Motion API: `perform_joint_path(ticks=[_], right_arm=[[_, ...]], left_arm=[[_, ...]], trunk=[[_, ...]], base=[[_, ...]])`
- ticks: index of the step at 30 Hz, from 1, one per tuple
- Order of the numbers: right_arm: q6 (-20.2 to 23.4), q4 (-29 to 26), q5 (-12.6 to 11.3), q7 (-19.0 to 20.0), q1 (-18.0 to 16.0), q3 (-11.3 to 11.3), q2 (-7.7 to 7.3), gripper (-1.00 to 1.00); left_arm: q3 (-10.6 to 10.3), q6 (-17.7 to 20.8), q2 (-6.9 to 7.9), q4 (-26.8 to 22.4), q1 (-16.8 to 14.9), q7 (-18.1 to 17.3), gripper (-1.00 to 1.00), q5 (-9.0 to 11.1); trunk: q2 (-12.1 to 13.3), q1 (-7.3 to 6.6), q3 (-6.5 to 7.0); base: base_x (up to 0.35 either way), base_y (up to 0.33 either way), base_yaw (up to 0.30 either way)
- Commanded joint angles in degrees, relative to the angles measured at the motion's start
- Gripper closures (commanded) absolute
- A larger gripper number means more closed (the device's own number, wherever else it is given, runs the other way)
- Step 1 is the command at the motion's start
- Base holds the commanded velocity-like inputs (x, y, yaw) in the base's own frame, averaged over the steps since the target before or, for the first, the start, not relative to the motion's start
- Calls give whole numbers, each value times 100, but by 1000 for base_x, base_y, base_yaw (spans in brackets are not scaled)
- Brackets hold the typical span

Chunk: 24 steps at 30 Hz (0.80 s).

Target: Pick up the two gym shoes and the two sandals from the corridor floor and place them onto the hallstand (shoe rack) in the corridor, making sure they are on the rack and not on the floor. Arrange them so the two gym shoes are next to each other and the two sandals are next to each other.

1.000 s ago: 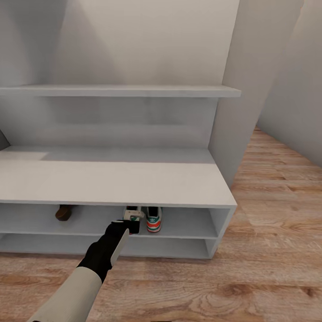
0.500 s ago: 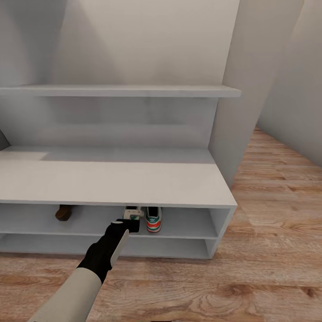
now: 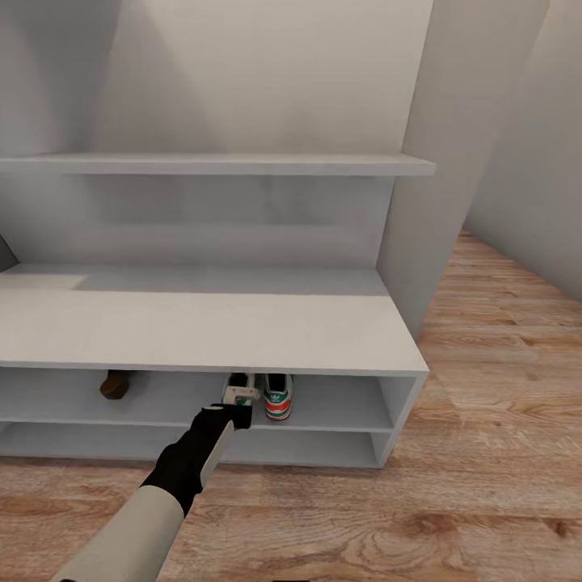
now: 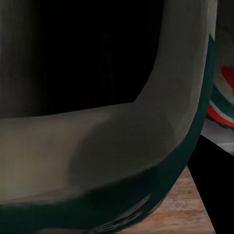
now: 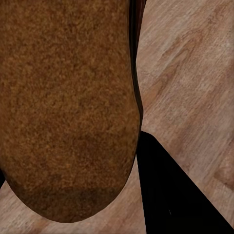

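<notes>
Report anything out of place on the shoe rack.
One sandal sits alone at the left of the hallstand's upper low shelf, far from the two gym shoes. Its partner, the cork-soled sandal, is at the right wrist camera above the corridor floor, not yet on the rack.

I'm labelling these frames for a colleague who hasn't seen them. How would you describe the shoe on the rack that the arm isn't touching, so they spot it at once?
Start at the white hallstand and look under its wide bench top, in the upper of the two low openings. Near the middle stands a gym shoe, heel outward, just right of the shoe at the left hand. Its red-orange heel and green logo set it apart from the brown sandal far left.
</notes>
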Motion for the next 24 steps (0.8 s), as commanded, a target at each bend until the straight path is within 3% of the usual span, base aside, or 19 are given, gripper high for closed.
perform_joint_path(ticks=[1, 24], right_arm=[[36, -5, 19, 18, -9, -31, 2, 100], [36, -5, 19, 18, -9, -31, 2, 100]], left_arm=[[-17, 22, 2, -4, -1, 44, 100, 59], [-9, 22, -4, -2, -5, 44, 100, 52]], trunk=[[-2, -1, -5], [-8, 9, -94]], base=[[0, 0, 0], [0, 0, 0]])
